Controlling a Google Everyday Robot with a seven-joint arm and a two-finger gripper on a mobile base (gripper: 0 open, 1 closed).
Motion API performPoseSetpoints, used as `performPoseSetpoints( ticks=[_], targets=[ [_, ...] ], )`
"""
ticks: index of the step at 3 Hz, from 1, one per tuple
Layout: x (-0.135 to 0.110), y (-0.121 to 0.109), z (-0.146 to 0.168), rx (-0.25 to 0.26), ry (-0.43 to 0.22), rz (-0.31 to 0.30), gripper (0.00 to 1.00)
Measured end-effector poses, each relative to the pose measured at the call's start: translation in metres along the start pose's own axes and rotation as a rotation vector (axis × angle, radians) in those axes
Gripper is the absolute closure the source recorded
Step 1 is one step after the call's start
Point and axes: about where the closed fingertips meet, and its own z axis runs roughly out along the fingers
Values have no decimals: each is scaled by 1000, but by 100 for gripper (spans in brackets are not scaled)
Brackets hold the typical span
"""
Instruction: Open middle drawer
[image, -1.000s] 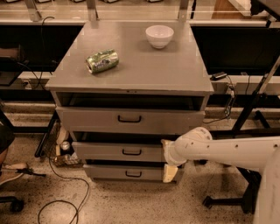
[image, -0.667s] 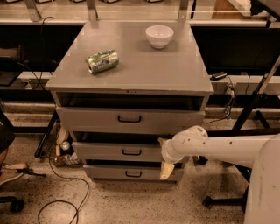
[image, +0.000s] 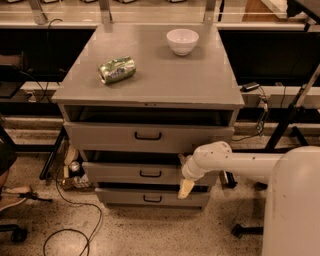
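The grey cabinet has three drawers. The middle drawer (image: 125, 173) is a shallow grey front with a small black centred handle (image: 150, 174). It stands a little out from the cabinet, with a dark gap above it. My gripper (image: 185, 189) hangs at the end of the white arm (image: 235, 161), in front of the right part of the middle drawer's front. Its pale fingertips (image: 186, 189) point down toward the lowest drawer (image: 150, 198). It is to the right of the handle, apart from it.
The top drawer (image: 148, 136) stands out a little too. On the cabinet top (image: 160, 80) lie a crushed green can (image: 117, 69) and a white bowl (image: 182, 41). Cables and a small can (image: 74, 166) lie on the floor at left. Black table legs stand at right.
The arm has moved left across the cabinet front, bringing the gripper closer to the middle drawer's centre. The drawers, can and bowl have not moved.
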Motion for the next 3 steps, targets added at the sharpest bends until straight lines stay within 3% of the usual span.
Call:
performPoseSetpoints(
  ticks=[1, 3],
  targets=[
    [7, -1, 25, -28, -9, 28, 19],
    [21, 18, 18, -28, -16, 47, 66]
  ],
)
